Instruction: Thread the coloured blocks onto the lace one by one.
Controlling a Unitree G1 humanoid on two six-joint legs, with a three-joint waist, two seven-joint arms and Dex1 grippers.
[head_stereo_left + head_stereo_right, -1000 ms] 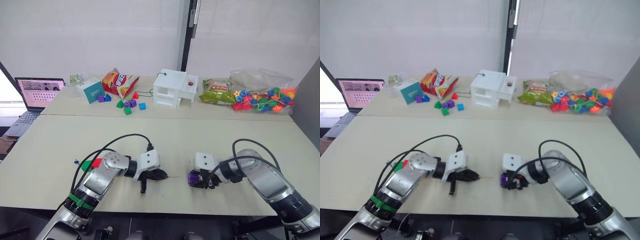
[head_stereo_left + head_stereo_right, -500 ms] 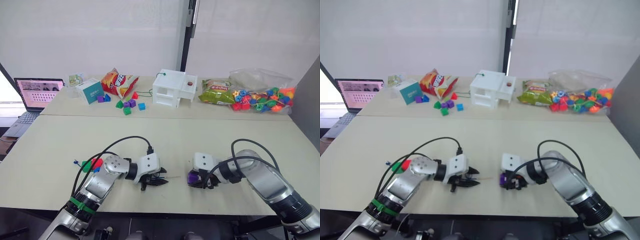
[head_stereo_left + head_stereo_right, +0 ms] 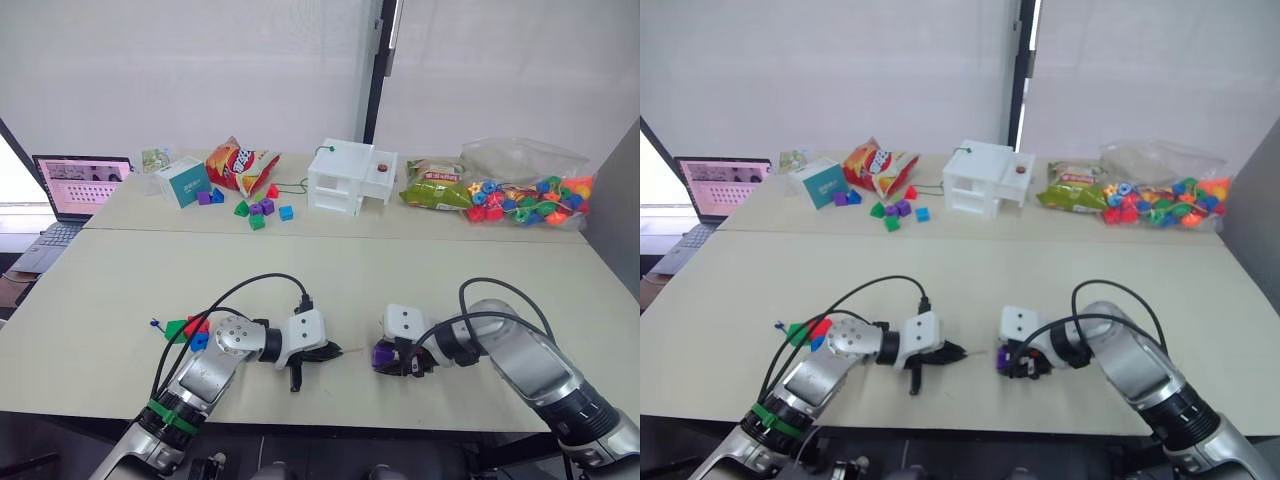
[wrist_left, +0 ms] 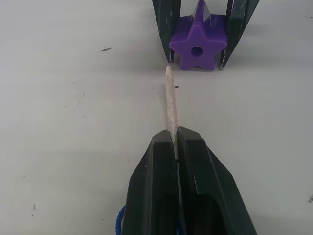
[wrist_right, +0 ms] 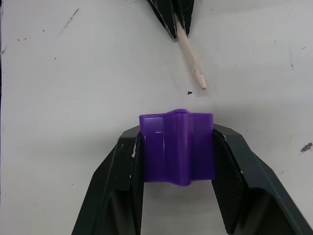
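Observation:
My left gripper [image 4: 175,139] is shut on the lace's pale stiff tip [image 4: 170,98], low over the table's front part. The tip points to one side of the hole of a purple star-shaped block [image 4: 197,44] and ends just short of it. My right gripper [image 5: 176,136] is shut on that purple block [image 3: 383,354] and holds it on the table, facing my left gripper [image 3: 325,352]. A bit of dark-blue cord [image 4: 120,223] shows behind the left fingers. Red [image 3: 195,325], green [image 3: 176,329] and blue [image 3: 199,341] blocks sit bunched by my left forearm; whether they are on the lace I cannot tell.
Along the far table stand a laptop [image 3: 80,185], a teal box [image 3: 182,181], a chip bag [image 3: 238,163], loose small blocks [image 3: 255,210], a white box [image 3: 350,178], a green snack bag [image 3: 435,190] and a bag of beads [image 3: 530,195].
My left gripper has rolled at the wrist and edged right, bringing the lace tip closer to the purple block. The right gripper has kept still with the block.

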